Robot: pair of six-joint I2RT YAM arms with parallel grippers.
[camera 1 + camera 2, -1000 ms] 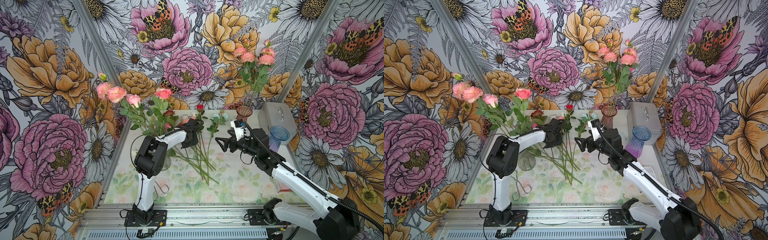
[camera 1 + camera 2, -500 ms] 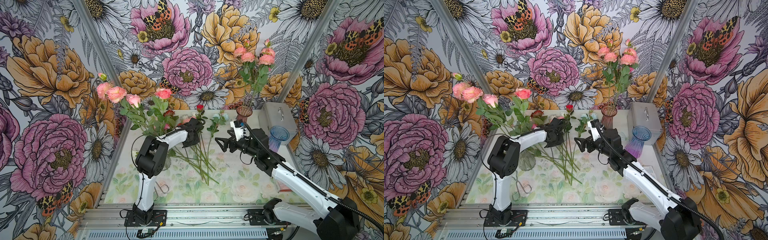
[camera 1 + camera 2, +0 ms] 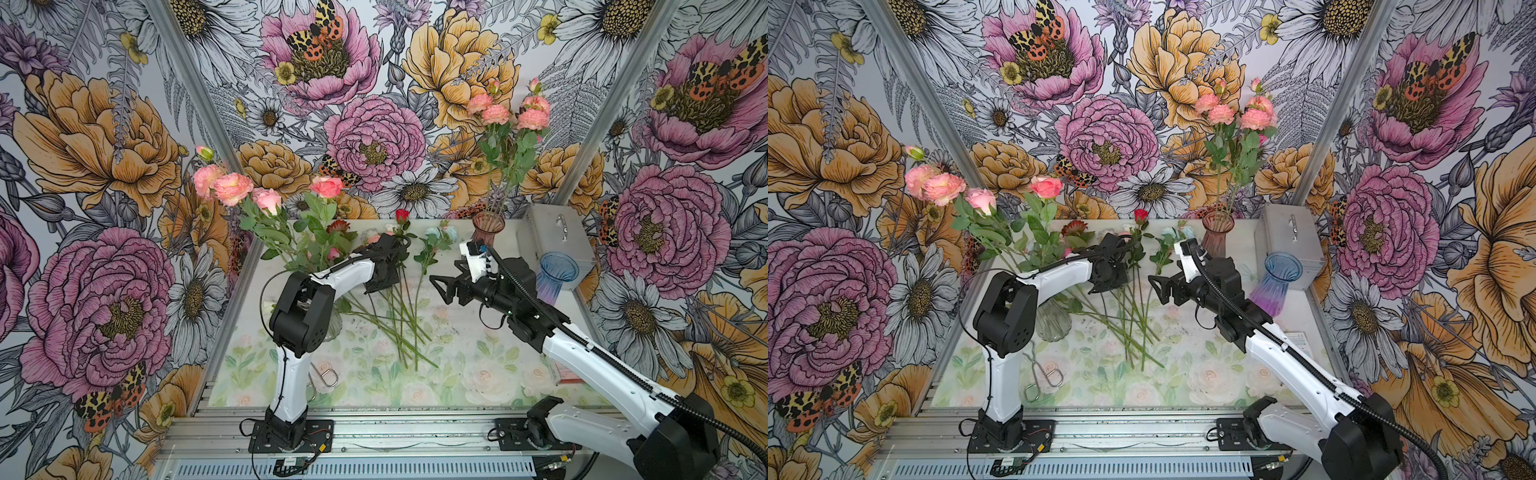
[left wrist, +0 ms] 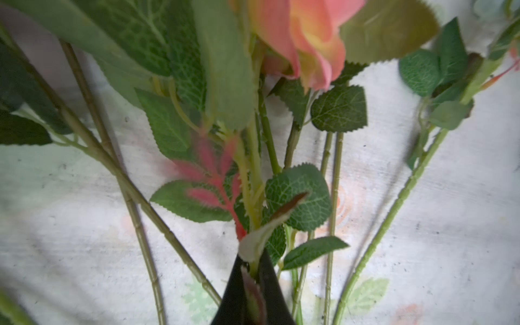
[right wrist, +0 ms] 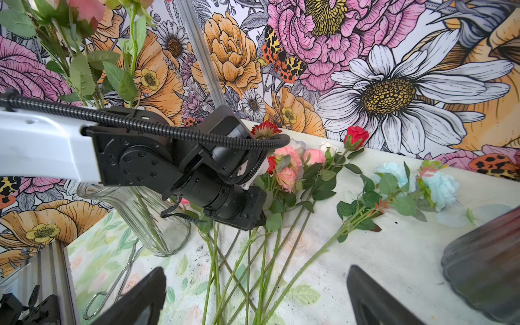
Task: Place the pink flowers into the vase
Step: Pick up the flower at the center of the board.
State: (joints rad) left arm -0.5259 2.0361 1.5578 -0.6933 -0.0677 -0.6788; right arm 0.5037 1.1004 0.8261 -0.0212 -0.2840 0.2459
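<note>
Clear ribbed glass vase [image 3: 1052,322] is holding pink flowers [image 3: 942,189]; left claw [image 4: 253,266] is clamping a pink rose stem [image 4: 254,180] among tangled stems [image 3: 399,328]; right claw [image 5: 256,274] is gaping.

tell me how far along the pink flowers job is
Done: pink flowers stand in the clear vase and the back vase. In hand: the left gripper is shut on the stem of a pink rose. Remaining: more pink blooms lie on the table; the right gripper is open.

The long-stemmed pink-to-salmon artificial flowers [image 3: 232,189] had green leaves; the ribbed glass vase [image 3: 1052,322] was clear; the flat tabletop cover [image 3: 374,376] bore pale printed roses.
</note>
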